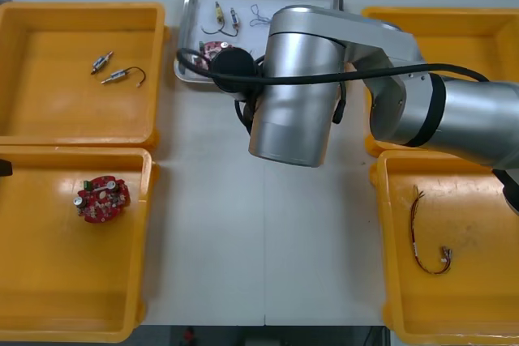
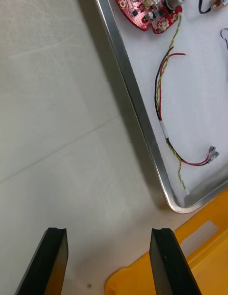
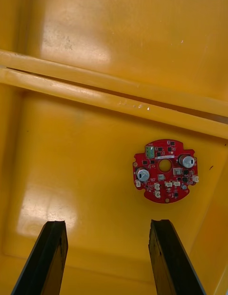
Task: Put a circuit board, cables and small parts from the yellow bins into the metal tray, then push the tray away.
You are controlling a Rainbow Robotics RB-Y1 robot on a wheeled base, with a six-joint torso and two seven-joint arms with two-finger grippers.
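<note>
Right hand (image 2: 109, 231): fingers stood apart, gripping nothing, low over bare bench (image 2: 61, 133). It sat just short of the tray (image 2: 137, 109) and was not touching it.

The tray's rim ran slantwise ahead of the fingers. One rounded corner lay just beyond one finger, and a yellow bin (image 2: 190, 269) edged in close beside that same finger.

On the tray's white floor lay a red circuit board (image 2: 147, 9) at the far end of the visible rim. A red and yellow cable (image 2: 164, 100) stretched roughly along the rim between the board and the corner.

From above, the tray sat at the far middle of the bench, long side across it, with the right arm reaching over its near part.

Judgement: loading looked done, and the push was already done, the right hand drawing back. That reading turned on the tray lying beyond the hand, away from the robot. The right hand was much the nearer one. Contact close to a corner rather than mid-rim might have swivelled the tray instead of sliding it straight.

Left hand (image 3: 109, 223): fingers apart, empty, hung over a bin on the left (image 3: 85, 157). A second circuit board (image 3: 165, 171) lay flat there, well apart from the tray.
</note>
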